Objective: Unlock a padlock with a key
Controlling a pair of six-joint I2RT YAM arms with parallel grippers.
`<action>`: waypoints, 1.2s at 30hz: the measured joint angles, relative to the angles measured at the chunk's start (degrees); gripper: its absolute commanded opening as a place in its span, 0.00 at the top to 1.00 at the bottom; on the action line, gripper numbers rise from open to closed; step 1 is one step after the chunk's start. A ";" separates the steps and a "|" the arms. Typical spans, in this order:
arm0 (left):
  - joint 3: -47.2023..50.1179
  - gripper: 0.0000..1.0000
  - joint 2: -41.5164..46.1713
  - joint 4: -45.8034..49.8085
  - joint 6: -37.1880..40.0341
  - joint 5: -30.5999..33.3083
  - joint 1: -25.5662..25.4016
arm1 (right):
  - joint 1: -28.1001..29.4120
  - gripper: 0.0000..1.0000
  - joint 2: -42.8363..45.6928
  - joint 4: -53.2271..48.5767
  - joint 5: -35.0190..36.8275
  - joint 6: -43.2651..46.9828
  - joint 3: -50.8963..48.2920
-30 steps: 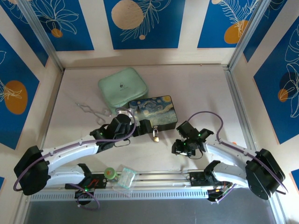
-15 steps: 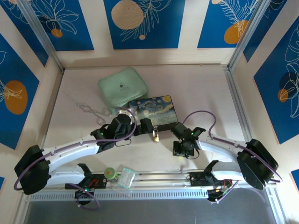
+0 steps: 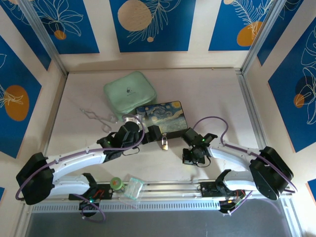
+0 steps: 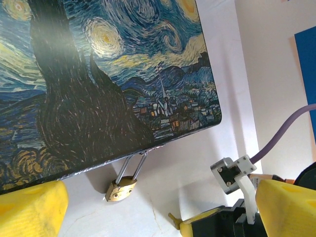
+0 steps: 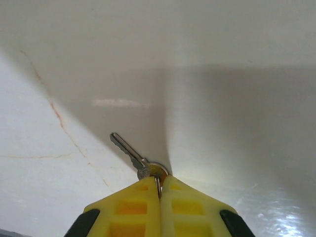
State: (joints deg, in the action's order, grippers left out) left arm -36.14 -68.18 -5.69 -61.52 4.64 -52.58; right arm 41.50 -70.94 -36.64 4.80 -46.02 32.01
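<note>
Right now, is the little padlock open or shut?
Shut: the padlock has both shackle legs in its brass body. The key is apart, pinched in the right gripper.

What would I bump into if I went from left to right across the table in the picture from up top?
wire tongs → mint green pouch → padlock → right gripper
</note>
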 measured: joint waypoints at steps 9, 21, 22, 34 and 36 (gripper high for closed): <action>3.17 0.22 -3.13 -9.07 -11.23 4.57 -5.44 | -3.63 1.00 4.87 0.42 -5.25 3.43 4.44; 4.98 0.41 -11.61 -25.40 -27.50 12.98 -11.39 | -4.81 1.00 6.05 5.97 -14.80 2.19 9.92; 4.98 0.43 -11.91 -25.99 -28.13 13.11 -11.41 | -4.81 1.00 6.16 6.49 -15.34 1.97 9.92; 4.96 0.86 -13.60 -28.85 -30.23 13.05 -11.47 | -4.81 1.00 7.41 10.51 -18.40 0.37 9.88; 4.96 0.95 -13.90 -28.81 -30.16 12.83 -11.47 | -4.81 1.00 7.41 10.51 -18.40 0.37 9.88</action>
State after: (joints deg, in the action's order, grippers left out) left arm -31.18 -82.08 -34.50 -91.68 17.47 -64.05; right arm 36.69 -63.53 -26.13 -13.61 -45.65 41.89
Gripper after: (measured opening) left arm 0.125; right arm 0.049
